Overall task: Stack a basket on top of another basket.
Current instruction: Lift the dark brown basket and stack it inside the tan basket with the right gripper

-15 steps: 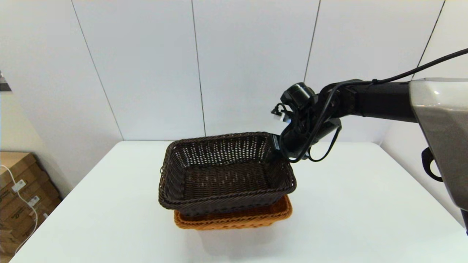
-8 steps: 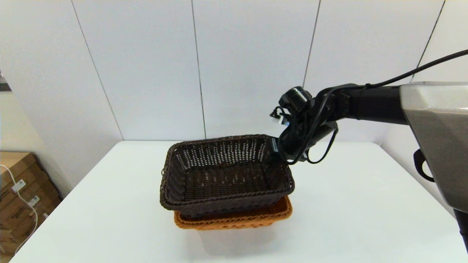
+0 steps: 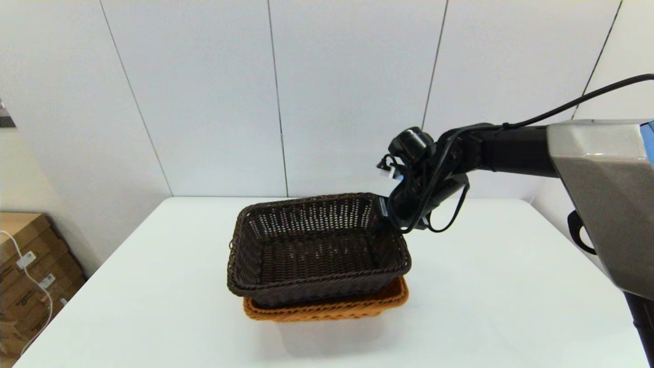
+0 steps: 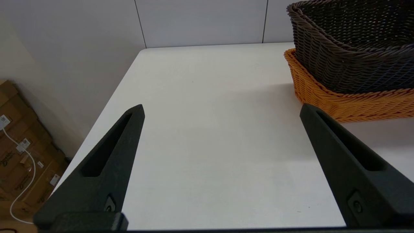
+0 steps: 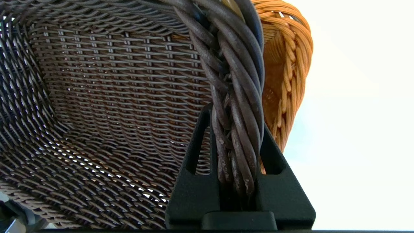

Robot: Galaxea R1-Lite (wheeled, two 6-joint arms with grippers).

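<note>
White table [image 3: 500, 286], panelled wall [image 3: 204, 102], cardboard boxes [image 3: 30, 276]

- no readable text, brand or number anywhere
- cardboard boxes [image 3: 25, 266] beside the table: small white labels and dark print, too small to read
- same boxes in left wrist view: labels and print illegible too
- small white tag at the right gripper [image 3: 384, 207], by the dark basket rim: print too small to make out
</note>
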